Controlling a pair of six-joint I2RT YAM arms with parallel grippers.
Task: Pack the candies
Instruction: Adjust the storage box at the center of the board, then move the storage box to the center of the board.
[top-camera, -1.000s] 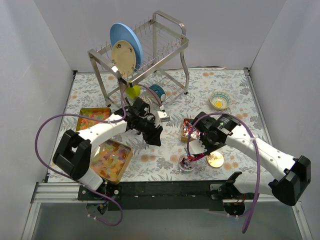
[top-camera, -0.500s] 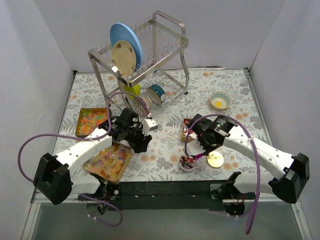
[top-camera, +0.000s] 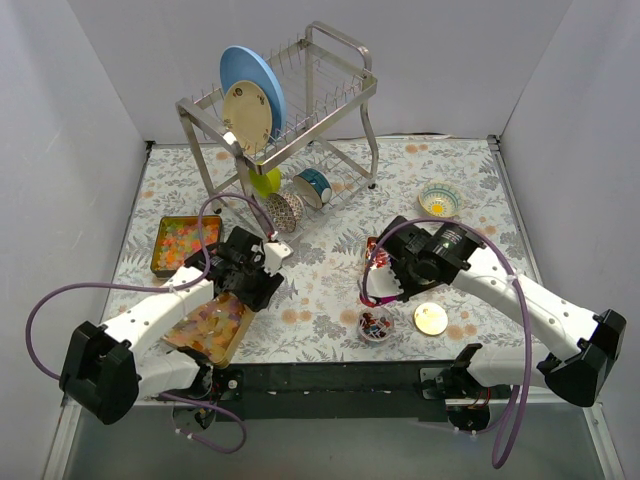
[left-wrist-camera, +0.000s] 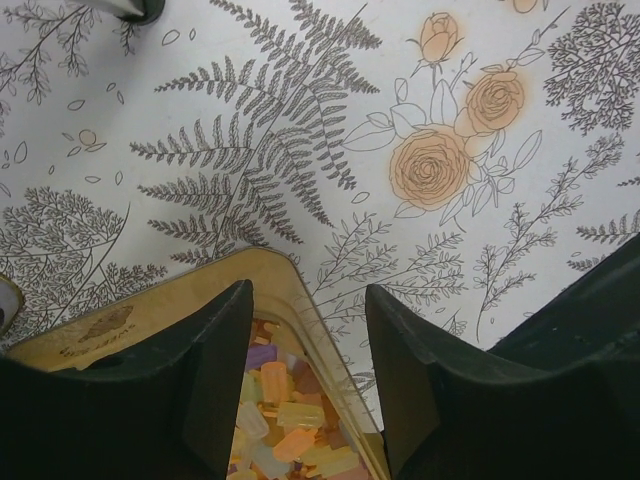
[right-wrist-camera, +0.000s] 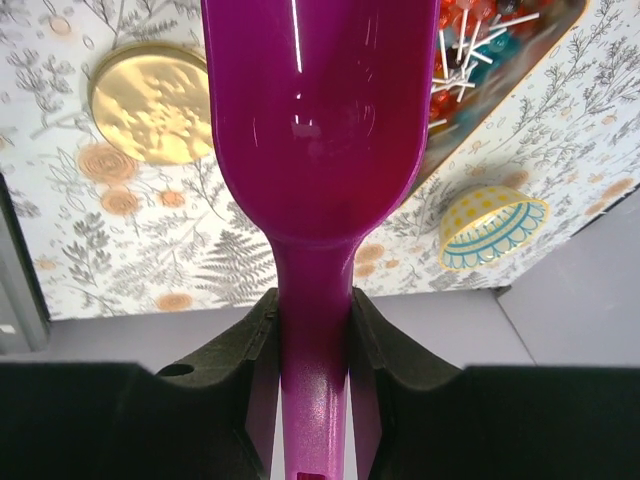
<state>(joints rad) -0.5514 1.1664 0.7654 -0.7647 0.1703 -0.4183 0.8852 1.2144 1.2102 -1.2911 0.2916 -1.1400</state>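
White walls (top-camera: 80, 100), floral tablecloth (top-camera: 322, 290), metal dish rack (top-camera: 335, 92)

The left arm (top-camera: 160, 315) covers part of the gummy tray (top-camera: 240, 330). The bits (top-camera: 182, 240) in the far tray (top-camera: 185, 218) are too small to tell apart. So are the candies (top-camera: 377, 324) in the jar (top-camera: 364, 320). The right arm (top-camera: 430, 260) hides most of the third tray (top-camera: 370, 255).

In the left wrist view the gummy tray runs off the bottom edge. A dark thing (left-wrist-camera: 140, 8) at the top edge and a pale thing (left-wrist-camera: 5, 300) at the left edge are cut off and cannot be told.

In the right wrist view the scoop (right-wrist-camera: 310, 130) runs off the top edge, and only its underside shows. It hides part of the lid (right-wrist-camera: 150, 100) and most of the third tray.
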